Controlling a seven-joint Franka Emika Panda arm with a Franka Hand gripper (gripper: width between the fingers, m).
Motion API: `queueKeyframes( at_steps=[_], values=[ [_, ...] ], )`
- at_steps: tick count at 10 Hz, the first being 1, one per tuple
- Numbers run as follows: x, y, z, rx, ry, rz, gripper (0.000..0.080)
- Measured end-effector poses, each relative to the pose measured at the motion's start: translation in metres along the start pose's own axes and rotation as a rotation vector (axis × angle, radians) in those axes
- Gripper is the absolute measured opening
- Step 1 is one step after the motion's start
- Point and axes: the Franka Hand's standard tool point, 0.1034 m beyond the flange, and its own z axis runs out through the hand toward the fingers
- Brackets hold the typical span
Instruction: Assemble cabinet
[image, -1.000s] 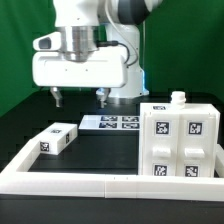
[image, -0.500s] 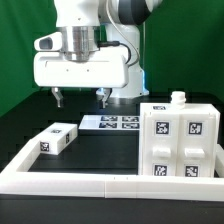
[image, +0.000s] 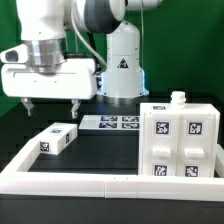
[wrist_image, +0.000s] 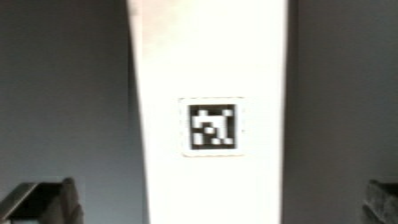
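Up in the upper left of the exterior view's frame, we see the pincer hanging from the white arm. Its two fingers are spread wide with nothing between them. Under it, at the lower left of the frame, the cabinet's small white block lies flat on the black tabletop, clear of the fingers. It has one tag on its top face and another on its near end.

In the wrist view we look straight down on that block: a long white bar crossing the whole picture, with one tag on it. A dark fingertip stands off each long side without touching.

Toward the middle of the exterior frame, the marker board lies flat behind the block and apart from it. At the right of the frame the cabinet's larger box stands upright. We count four tags on its front face and one on its top, and a small white knob sticks up from the top. Along the bottom of the frame, the border rail runs in front of everything.
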Motion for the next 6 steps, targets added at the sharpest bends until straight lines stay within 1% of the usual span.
queueKeyframes(
  at_steps=[1,3,5,6],
  values=[
    [-0.001,0.001,0.003,0.0,-0.006,0.0,0.0797],
    [0.0,-0.002,0.012,-0.022,0.029,-0.014,0.0797],
    [0.003,-0.006,0.025,-0.038,0.052,-0.03,0.0797],
    [0.005,-0.005,0.032,-0.051,0.07,-0.035,0.0797]
  ],
)
